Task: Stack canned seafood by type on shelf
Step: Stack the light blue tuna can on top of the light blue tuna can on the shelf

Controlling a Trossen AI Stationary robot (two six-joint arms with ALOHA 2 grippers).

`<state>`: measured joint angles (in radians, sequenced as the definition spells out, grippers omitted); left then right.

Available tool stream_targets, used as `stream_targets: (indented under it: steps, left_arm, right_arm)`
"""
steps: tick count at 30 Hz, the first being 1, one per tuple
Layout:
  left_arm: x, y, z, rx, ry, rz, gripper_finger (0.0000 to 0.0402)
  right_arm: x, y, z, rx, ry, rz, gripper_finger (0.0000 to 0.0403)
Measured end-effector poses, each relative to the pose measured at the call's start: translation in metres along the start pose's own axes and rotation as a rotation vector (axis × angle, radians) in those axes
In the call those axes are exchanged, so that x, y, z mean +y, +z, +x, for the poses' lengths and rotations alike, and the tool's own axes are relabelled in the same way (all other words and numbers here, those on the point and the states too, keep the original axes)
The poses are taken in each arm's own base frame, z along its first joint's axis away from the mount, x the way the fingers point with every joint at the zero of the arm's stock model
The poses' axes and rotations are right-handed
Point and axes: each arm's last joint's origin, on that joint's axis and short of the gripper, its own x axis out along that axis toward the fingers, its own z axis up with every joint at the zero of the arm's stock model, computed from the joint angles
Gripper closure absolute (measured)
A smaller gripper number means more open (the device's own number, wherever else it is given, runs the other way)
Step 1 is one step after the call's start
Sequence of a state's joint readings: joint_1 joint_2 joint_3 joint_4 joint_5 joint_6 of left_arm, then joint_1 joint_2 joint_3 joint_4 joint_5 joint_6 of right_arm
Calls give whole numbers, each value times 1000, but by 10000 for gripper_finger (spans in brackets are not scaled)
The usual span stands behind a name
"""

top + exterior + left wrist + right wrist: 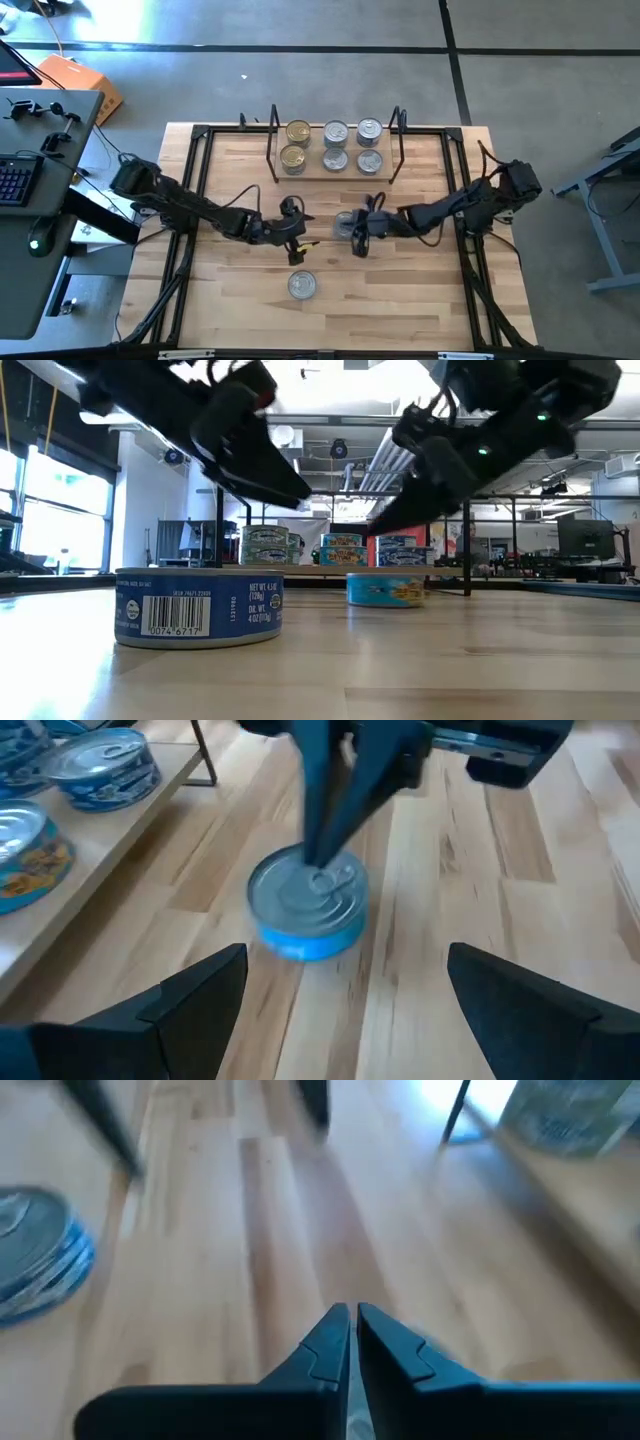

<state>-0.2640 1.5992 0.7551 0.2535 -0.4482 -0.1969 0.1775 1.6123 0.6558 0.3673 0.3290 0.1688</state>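
A light-blue tin with a silver lid stands on the table between my two grippers. My left gripper is open, level with that tin on its left, and its fingers point at it from a short way off. My right gripper is shut. Its fingertips hover over the tin's lid, and the low view shows them above the tin's top. A dark-blue tin stands near the front edge. The shelf at the far middle holds two gold-lidded tins and several silver-lidded ones.
Black wire uprights stand at each end of the shelf. A black frame runs round the tabletop. Bare wood lies to the left and right of the front tin. A desk with a keyboard stands beyond the table's left edge.
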Motion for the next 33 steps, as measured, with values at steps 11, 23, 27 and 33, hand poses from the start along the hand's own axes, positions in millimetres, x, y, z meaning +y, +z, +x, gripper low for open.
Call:
stream_targets:
  steps: [11,23,27,33]
  left_arm:
    - [11,-16,60,-32,-200,199,66]
    - [29,7,126,180,-311,572,189]
    - [31,12,131,216,-314,586,266]
    - [32,12,131,226,-320,583,387]
  right_arm:
    - [8,15,-40,5,53,-32,390]
    - [46,10,-68,-33,104,-83,390]
    - [55,7,-74,-43,104,-105,389]
    - [68,4,-85,-55,162,-123,389]
